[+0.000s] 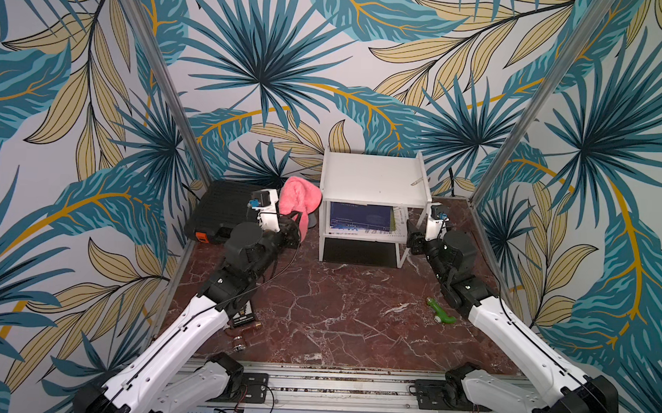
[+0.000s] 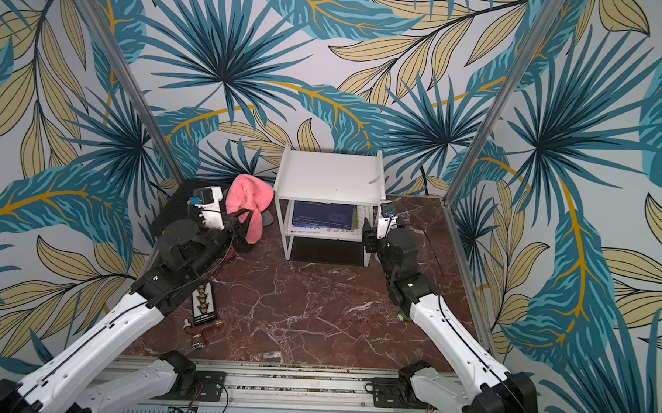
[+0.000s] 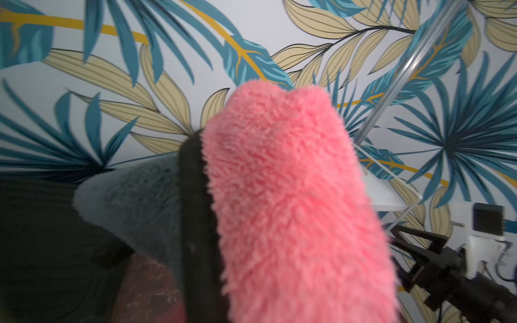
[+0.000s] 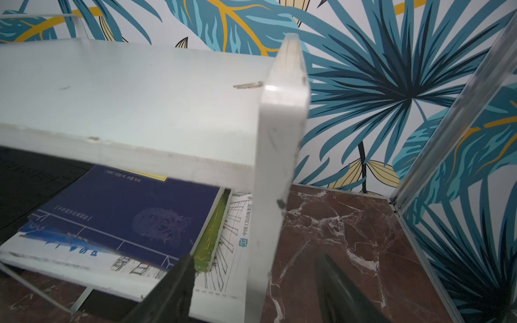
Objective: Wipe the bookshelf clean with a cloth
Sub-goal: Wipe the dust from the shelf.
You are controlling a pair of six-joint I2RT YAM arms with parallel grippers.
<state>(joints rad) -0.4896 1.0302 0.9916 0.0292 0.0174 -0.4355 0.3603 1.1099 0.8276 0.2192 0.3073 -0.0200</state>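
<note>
The white bookshelf (image 1: 374,178) (image 2: 330,176) stands at the back of the table against the wall, its top board bare apart from small marks. To its left, my left gripper (image 1: 296,223) (image 2: 244,221) is shut on the pink cloth (image 1: 299,198) (image 2: 249,196) and holds it up off the table. The cloth (image 3: 279,195) fills the left wrist view and hides the jaws; its grey backing (image 3: 134,201) shows beside it. My right gripper (image 1: 412,238) (image 4: 257,279) is open, with a finger on each side of the bookshelf's (image 4: 126,98) right side board, touching neither face.
A blue book (image 4: 126,218) and papers lie on the lower shelf. A black case with an orange latch (image 1: 218,210) sits at the back left. A green toy (image 1: 442,312) lies near the right arm, and a small black board (image 2: 204,305) near the left arm.
</note>
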